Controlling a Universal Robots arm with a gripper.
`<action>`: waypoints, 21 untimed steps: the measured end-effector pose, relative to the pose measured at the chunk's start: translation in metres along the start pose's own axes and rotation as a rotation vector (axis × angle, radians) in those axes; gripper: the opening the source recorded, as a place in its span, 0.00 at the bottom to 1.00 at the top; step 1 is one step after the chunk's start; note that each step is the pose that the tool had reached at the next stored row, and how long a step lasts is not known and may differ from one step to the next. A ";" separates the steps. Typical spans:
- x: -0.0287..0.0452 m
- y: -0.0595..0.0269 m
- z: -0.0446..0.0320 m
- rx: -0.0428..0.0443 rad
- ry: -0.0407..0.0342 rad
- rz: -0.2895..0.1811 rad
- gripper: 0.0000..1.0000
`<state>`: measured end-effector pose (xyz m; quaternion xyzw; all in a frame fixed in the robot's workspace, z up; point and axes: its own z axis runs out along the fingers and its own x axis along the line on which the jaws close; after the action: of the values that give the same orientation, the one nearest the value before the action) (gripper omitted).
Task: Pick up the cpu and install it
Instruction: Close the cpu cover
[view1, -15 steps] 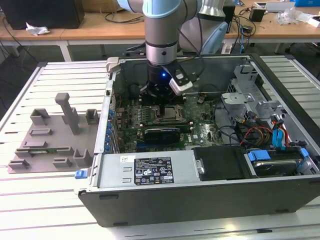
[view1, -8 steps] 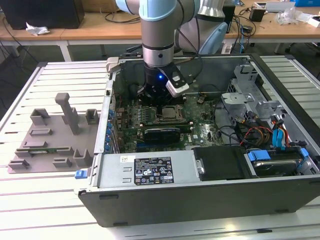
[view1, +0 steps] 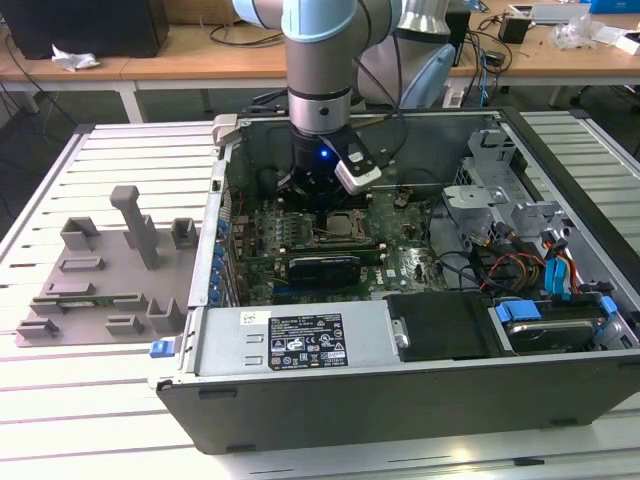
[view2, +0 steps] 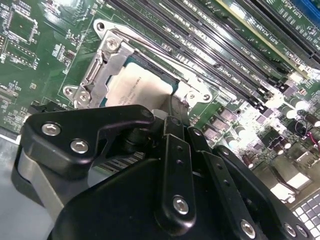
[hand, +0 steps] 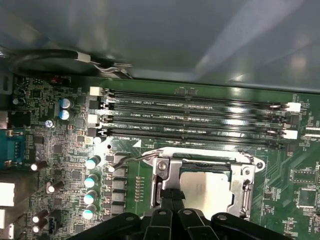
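The cpu (view2: 136, 89) (hand: 206, 189), a flat square chip with a silvery-grey top, lies inside the metal-framed socket (view2: 107, 55) (hand: 246, 186) on the green motherboard. In the exterior view the arm reaches down into the open computer case, with the gripper (view1: 318, 196) low over the socket (view1: 341, 226). In both wrist views the gripper (view2: 172, 114) (hand: 171, 196) has its two narrow black fingers (hand: 167, 197) pressed together at the cpu's edge. I cannot tell whether they touch the chip.
Rows of memory slots (hand: 190, 117) run beside the socket. The case walls (view1: 225, 200), a power supply (view1: 290, 340) and a drive cage (view1: 500, 190) with cables hem in the board. Grey fixture blocks (view1: 110, 270) stand on the slatted table at the exterior view's left.
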<state>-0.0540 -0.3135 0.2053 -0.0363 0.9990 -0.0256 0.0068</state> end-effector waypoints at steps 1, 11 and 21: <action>-0.0007 -0.0001 0.0000 0.0001 0.0001 0.000 0.11; -0.0046 -0.0003 0.0002 0.0002 0.0002 0.000 0.11; -0.0047 -0.0012 -0.0185 0.0000 -0.0006 0.000 0.11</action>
<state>-0.0495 -0.3134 0.2238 -0.0362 0.9990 -0.0256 0.0072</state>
